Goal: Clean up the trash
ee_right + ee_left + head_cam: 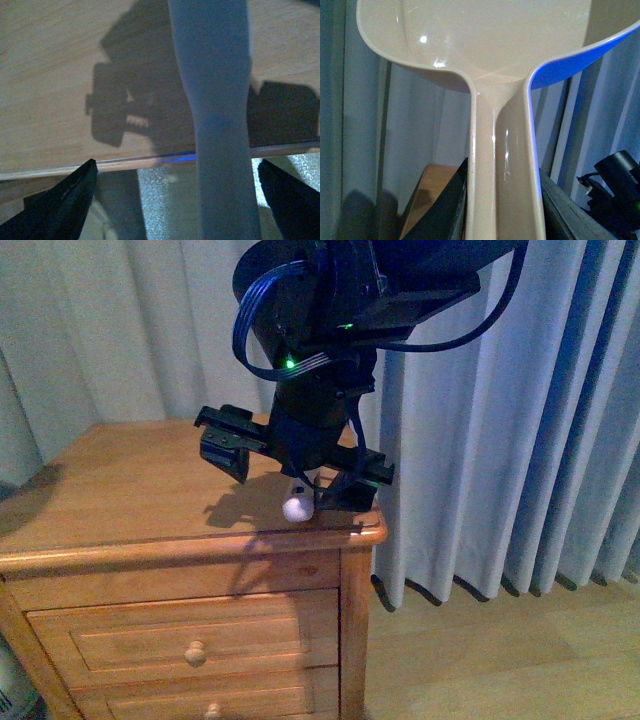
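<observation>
The clean-up looks barely begun. No trash is seen on top of the honey-coloured wooden nightstand [110,490]; the small rounded white blob close to its front right edge and directly under the right gripper [292,472] is the end of a pale handle. No trash is seen in any pan. The tools do seem to be in hand. The left gripper [502,205] has its dark jaws pressed against both sides of the stem of a pale, glossy plastic dustpan [485,40]. It holds the dustpan in the air in front of the grey-white pleated curtains [500,420], and the part of the scoop in view is bare. In the right wrist view a pale, smooth brush handle [215,100], taken as such from its shape alone, runs between the right jaws, over the wooden top and out past its edge. The jaws stand off to either side of it with no contact visible, so it cannot be told whether they clamp it. Judging by this, the whole job remains: bring the dustpan to the edge, sweep the trash in and carry it off. Much is hidden. The bristles appear in no view, the left arm and the dustpan fall outside the front view, and the scoop's front lip is cut off. The trash does not show in the right wrist view, perhaps covered by the blurred handle. The white blob under the gripper is the handle's end rather than paper.
</observation>
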Controlling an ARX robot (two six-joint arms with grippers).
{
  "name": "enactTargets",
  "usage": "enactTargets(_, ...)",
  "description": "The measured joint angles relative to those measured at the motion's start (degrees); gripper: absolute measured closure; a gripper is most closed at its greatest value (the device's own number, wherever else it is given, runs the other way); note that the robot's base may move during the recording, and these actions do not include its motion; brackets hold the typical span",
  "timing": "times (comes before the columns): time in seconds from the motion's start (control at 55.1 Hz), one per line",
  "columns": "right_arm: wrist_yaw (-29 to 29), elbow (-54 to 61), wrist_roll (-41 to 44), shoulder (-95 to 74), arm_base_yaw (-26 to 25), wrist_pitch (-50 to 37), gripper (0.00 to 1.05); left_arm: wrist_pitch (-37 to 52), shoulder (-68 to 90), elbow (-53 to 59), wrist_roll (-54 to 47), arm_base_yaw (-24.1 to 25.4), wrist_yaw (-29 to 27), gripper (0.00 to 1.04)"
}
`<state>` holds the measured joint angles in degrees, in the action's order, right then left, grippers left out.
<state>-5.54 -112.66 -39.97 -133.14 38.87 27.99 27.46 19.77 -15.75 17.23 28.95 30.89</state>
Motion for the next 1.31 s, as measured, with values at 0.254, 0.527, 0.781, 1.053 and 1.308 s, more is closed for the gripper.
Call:
enactTargets(0.254,-0.2,-0.5,-0.1,-1.1,-0.2,1.7,0.52,0.0,0.0,0.0,0.0,0.0,0.0,0.77)
enactTargets(0.527,-0.4,2.0,0.4,0.0,-0.7,-1.4,0.84,0.0,0.0,0.0,0.0,0.0,0.0,0.77)
enactTargets(0.781,-2.6,17.1,7.0,11.9,-1.7,-15.2,0.85,0.0,0.0,0.0,0.0,0.0,0.0,0.77)
enactTargets(1.053,-4.2,46.5,23.6,40.3,-5.2,-41.9,0.85,0.0,0.0,0.0,0.0,0.0,0.0,0.77)
enactTargets(1.308,-4.5,72.5,31.5,69.1,-13.5,-54.1,0.85,0.0,0.0,0.0,0.0,0.0,0.0,0.77)
